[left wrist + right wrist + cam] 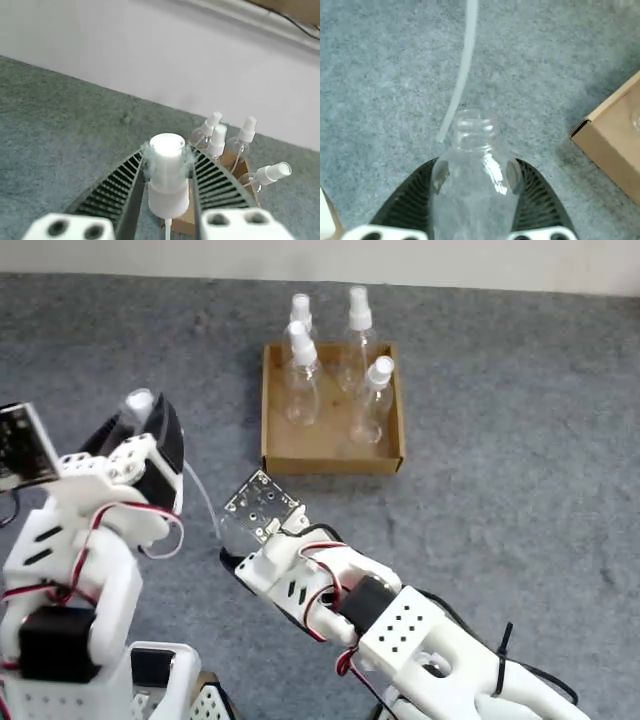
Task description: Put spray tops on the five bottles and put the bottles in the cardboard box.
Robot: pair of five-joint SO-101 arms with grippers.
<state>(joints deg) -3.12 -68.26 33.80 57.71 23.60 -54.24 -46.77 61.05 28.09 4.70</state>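
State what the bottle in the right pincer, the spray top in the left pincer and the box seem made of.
Clear uncapped bottle: glossy transparent plastic or glass; carpet shows through. White spray top: smooth, opaque, likely plastic. Brown open box: matte cardboard, thin tan walls.

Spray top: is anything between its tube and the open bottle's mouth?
Nothing visible does. The spray top's tube hangs free, its tip beside the bottle's neck, not in the mouth.

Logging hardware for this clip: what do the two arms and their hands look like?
The left arm and right arm are white plastic shells with black motors and red wires. The left hand and right hand have black ribbed fingers. A bare circuit board sits at the right arm's wrist.
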